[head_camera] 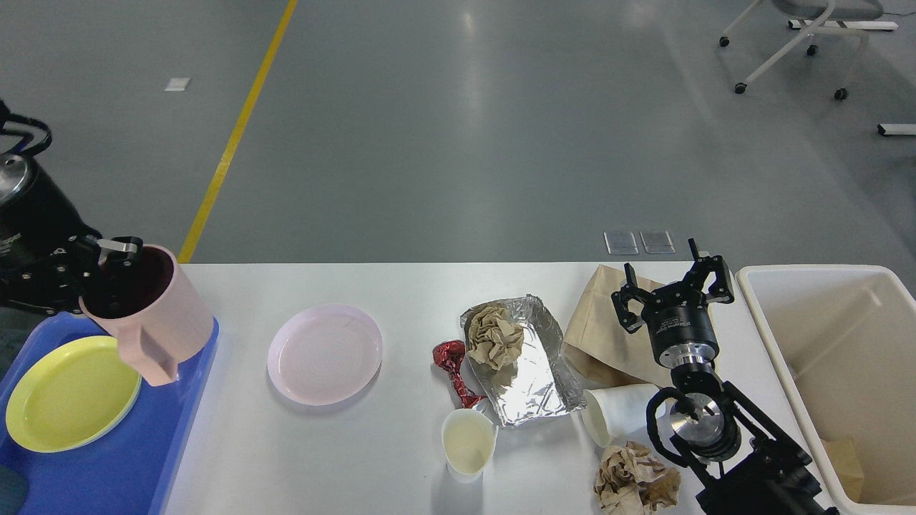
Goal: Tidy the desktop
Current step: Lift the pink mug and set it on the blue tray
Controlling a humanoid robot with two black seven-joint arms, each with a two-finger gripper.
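The white desktop fills the lower view. At the far left my left gripper is shut on the rim of a pink mug, which hangs tilted over the blue tray beside a yellow plate. A pink plate lies bare on the desktop. Right of it are a red foil wrapper, a foil tray holding crumpled brown paper, two paper cups, another paper wad and a brown paper bag. My right gripper stands open above the bag.
A cream bin stands at the right edge of the desktop with a scrap of paper in its bottom. Beyond the table are grey floor with a yellow line and a wheeled chair base.
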